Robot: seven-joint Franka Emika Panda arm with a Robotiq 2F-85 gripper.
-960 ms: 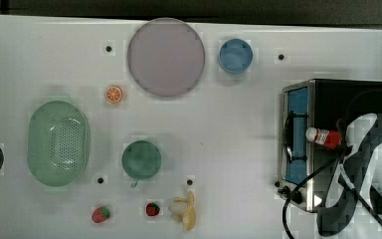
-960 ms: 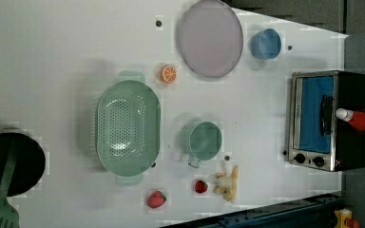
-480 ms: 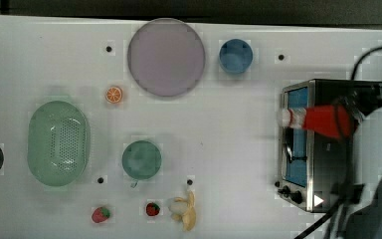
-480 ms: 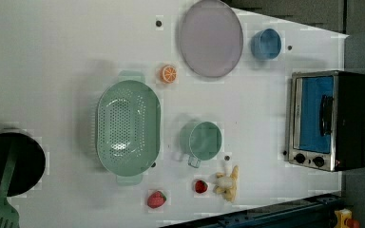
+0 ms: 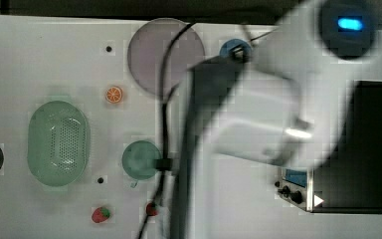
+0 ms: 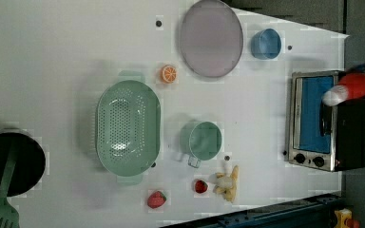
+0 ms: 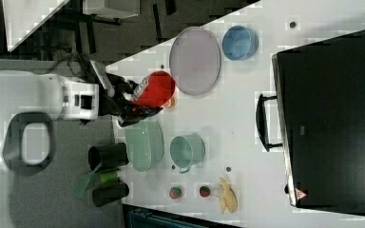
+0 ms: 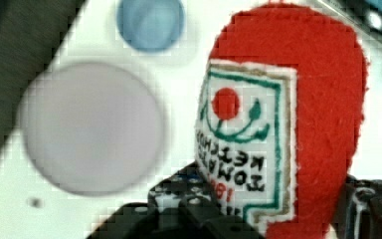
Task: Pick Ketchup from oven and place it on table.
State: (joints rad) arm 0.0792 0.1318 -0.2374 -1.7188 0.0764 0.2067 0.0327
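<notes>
In the left view we see, from left to right across the white surface (image 6: 52, 57), a black pot (image 6: 9, 164), a green colander (image 6: 128, 128), an orange slice (image 6: 168, 74), a green mug (image 6: 203, 140), a grey plate (image 6: 211, 38), a blue bowl (image 6: 266, 43) and the oven (image 6: 328, 121) at the left view's right. The ketchup (image 6: 354, 88) hangs above the white surface, lifted clear. In the wrist view the fingers (image 8: 179, 199) pinch the ketchup at its lower end.
</notes>
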